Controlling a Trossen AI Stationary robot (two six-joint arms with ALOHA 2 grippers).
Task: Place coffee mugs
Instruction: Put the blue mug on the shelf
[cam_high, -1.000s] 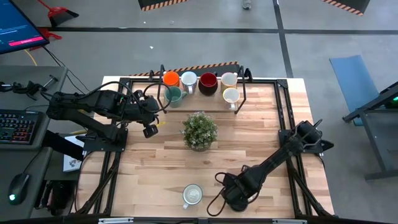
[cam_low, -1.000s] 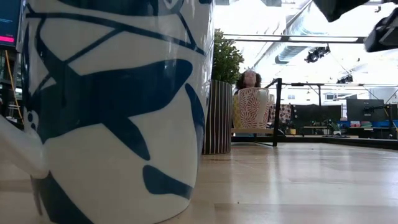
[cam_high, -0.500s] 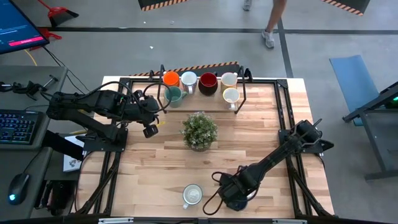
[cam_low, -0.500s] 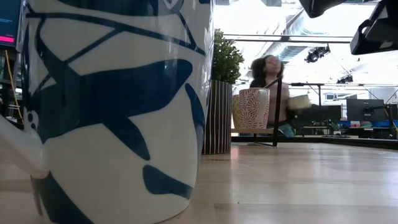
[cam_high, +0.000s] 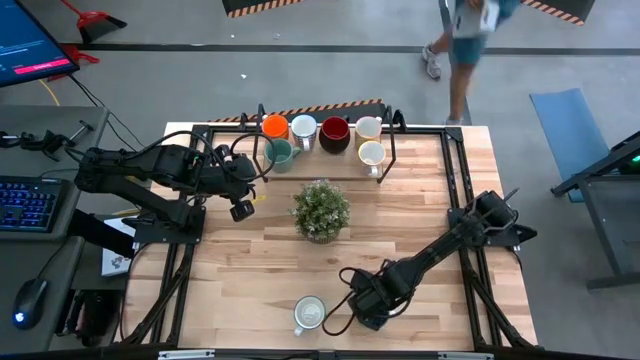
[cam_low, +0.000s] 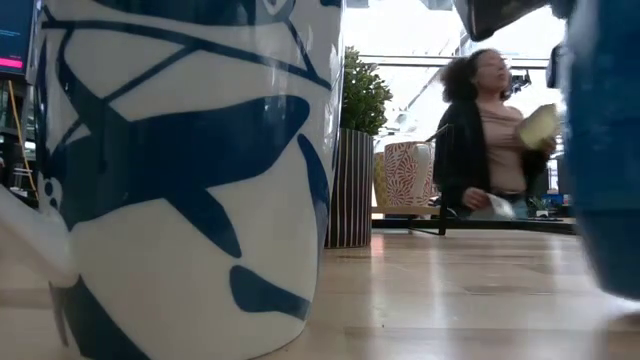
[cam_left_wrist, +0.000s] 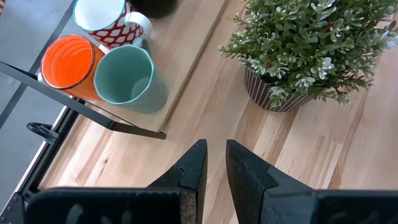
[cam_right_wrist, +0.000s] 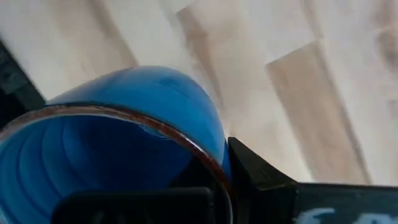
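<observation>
Wooden tabletop (cam_high: 240, 270), person walking past far edge. Right gripper (cam_high: 362, 306) low at near side, jaws clamped on rim of blue mug (cam_right_wrist: 124, 155). White mug with blue pattern (cam_high: 309, 313) sits just left of it, near edge. Mug row at far side: orange mug (cam_high: 275, 127), teal mug (cam_high: 280, 153), dark red mug (cam_high: 334, 133), cream mugs alongside. Potted plant (cam_high: 321, 209) stands between blue mug and that row. Left gripper (cam_left_wrist: 214, 168) hovers beside teal mug, fingers narrow, empty. Right arm has carry; route likely skirts plant.

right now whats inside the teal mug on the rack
The teal-green mug looks empty: the left wrist view shows bare inner wall on its far side. Its near wall hides the rest, so the bottom is not fully visible.
</observation>
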